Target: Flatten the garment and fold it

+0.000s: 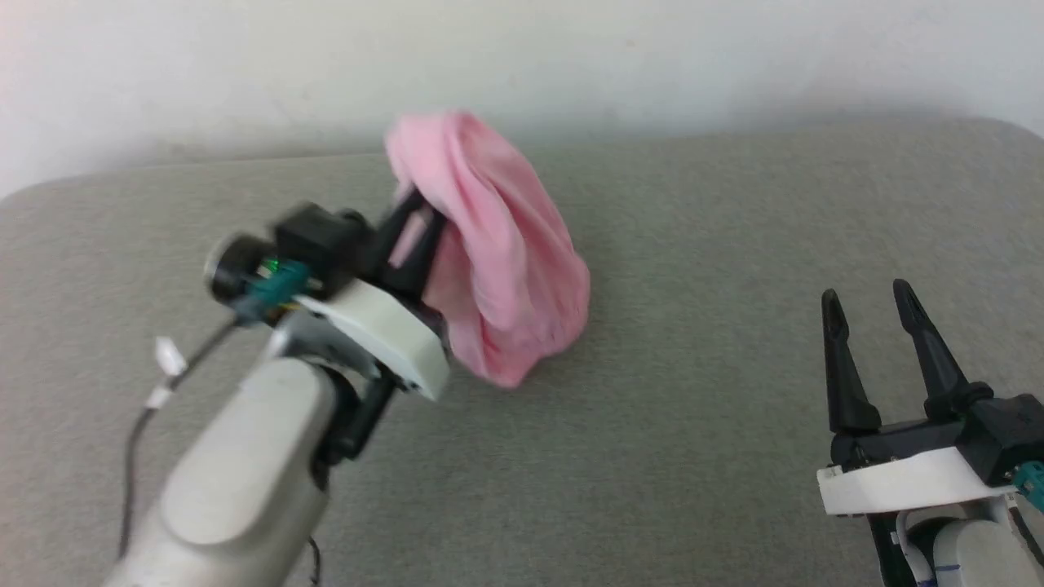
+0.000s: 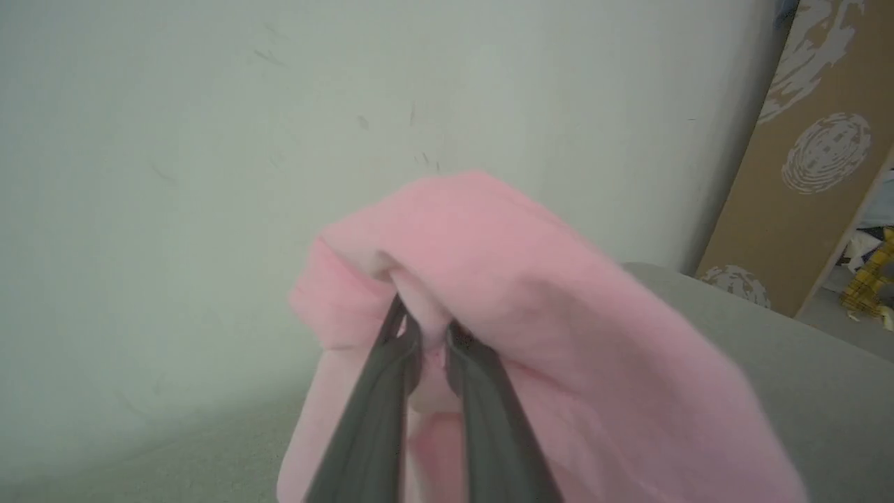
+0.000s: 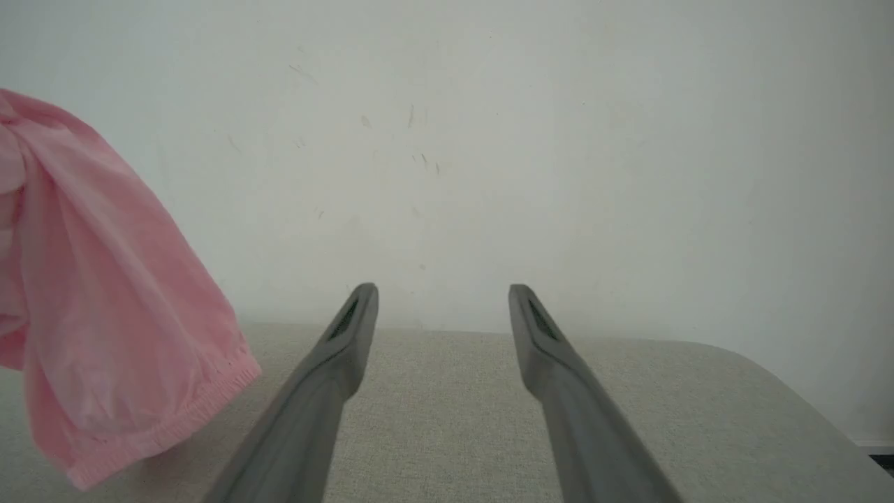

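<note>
Pink garment point(image 1: 497, 244) hangs pinched in the left jaws.

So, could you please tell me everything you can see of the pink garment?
The garment is a light pink piece of thin, soft-looking cloth, bunched rather than flat. The left hand pinches a fold near its top, so it drapes in loose folds above the grey padded surface. The right wrist view shows a gathered, elastic-looking edge at its lower end; whether that end touches the surface is unclear. The open right hand is apart from it.
</note>
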